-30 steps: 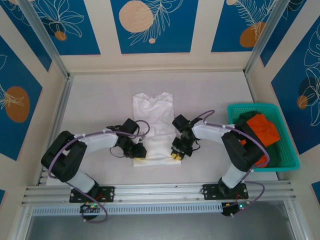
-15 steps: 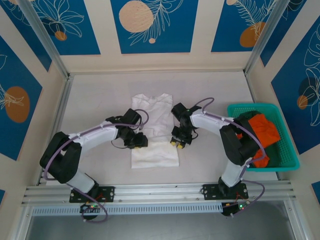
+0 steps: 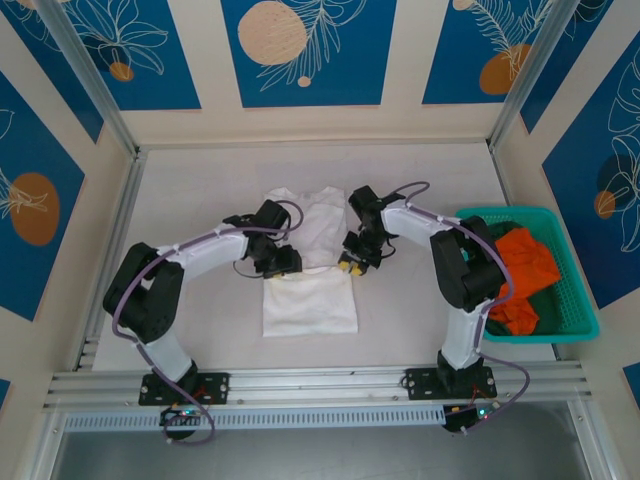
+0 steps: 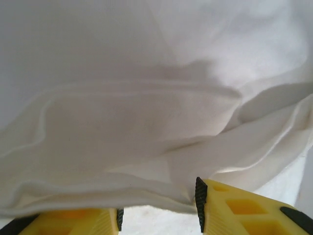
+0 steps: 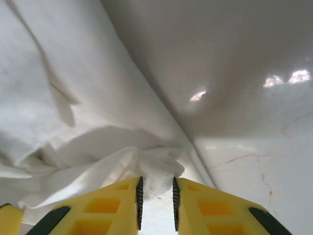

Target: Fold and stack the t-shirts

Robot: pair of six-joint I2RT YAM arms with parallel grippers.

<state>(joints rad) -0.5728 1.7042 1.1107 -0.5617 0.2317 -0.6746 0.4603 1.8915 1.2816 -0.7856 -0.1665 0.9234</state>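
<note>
The white shirt [image 3: 308, 300] lies in the middle of the table [image 3: 200, 200], collar at the far end. Its near edge sits where it was a second ago. Both grippers, then at its near corners, have travelled up the shirt's sides and now flank its middle, where a crosswise crease divides a flat near rectangle from the far half. The arms stretch out further than before.

The left gripper [image 3: 283, 264] is at the shirt's left edge. In its wrist view the yellow fingers [image 4: 244, 210] stand well apart, wider than a second ago, with the shirt's near part showing between them and the layered hem just past their tips, so it grips nothing. The right gripper [image 3: 350, 264] is at the right edge. Its ribbed black pads are a narrow slit apart with a bunched corner of cloth at their tips; whether that cloth is pinched cannot be told.

The cloth is thin and soft, rumpled into shallow folds with a stitched hem. The table is smooth, pale and glossy. Well to the right, a teal lattice basket [image 3: 575, 318] holds a crumpled orange shirt [image 3: 528, 258] over a green shirt [image 3: 548, 292], unchanged
</note>
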